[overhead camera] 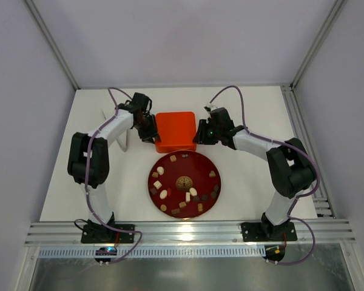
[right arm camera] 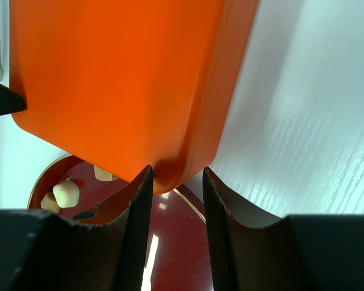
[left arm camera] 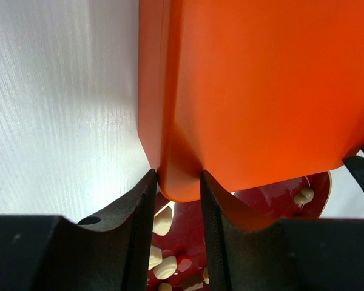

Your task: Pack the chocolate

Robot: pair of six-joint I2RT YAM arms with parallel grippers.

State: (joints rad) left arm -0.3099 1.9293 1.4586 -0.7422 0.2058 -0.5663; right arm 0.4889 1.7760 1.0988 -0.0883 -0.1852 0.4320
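Note:
An orange box [overhead camera: 175, 130] with rounded corners lies over the far rim of the round dark-red plate [overhead camera: 200, 167]. Several chocolate pieces [overhead camera: 187, 196], dark brown, tan and cream, are scattered on the plate. My left gripper [overhead camera: 150, 134] is at the box's near left corner. In the left wrist view both fingers of the gripper [left arm camera: 178, 176] press on that orange corner [left arm camera: 261, 91], with cream pieces [left arm camera: 164, 218] below. My right gripper [overhead camera: 200, 134] straddles the near right corner [right arm camera: 121, 79]. There the gripper [right arm camera: 177, 173] has one finger touching the corner and a small gap at the other.
A white piece [overhead camera: 126, 140] lies beneath the left forearm. Aluminium rails run along the near edge [overhead camera: 188, 233] and the right side [overhead camera: 291, 103] of the white table. Grey walls close in the back and sides.

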